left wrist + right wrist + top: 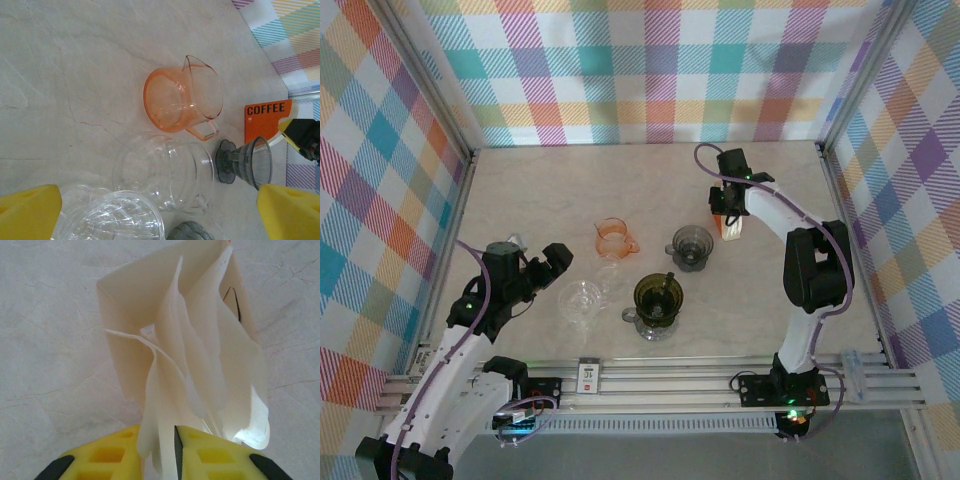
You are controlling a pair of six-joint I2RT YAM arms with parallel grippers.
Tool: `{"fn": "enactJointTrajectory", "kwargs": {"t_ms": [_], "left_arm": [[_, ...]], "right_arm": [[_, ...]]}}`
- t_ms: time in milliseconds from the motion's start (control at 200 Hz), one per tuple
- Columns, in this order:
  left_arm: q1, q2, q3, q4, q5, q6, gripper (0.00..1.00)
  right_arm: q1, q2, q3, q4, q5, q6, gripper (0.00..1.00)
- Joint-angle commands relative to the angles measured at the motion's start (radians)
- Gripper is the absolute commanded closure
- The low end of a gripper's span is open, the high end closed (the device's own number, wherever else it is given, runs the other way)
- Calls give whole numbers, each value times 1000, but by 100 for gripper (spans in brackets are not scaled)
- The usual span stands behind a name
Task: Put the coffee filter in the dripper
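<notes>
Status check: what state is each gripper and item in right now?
right gripper: closing on coffee filter.
left gripper: open, empty.
coffee filter: between the right fingers, not yet pinched or in a dripper.
filter pack: open, sheets fanned out.
grey dripper: upright, no filter inside.
orange pitcher: upright, empty.

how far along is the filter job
Done: nothing placed yet. Now: the right gripper is closing on a paper filter at the filter box. Left: lift it out and seat it in a dripper; the grey dripper has no filter.
</notes>
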Motion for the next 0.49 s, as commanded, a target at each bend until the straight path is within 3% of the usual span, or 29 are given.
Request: {"fn": "enactJointTrajectory", "kwargs": {"t_ms": [0, 235, 490], "left_arm": [[-7, -1, -13, 21, 7, -4, 0], [-7, 1, -15, 24, 11, -8, 0], [-7, 10, -15, 27, 17, -10, 0]], "right_arm": [[-2, -36, 34, 10, 8, 10, 77], [0, -27, 44, 5, 7, 6, 83], [1, -29, 47, -9, 11, -6, 99]]}}
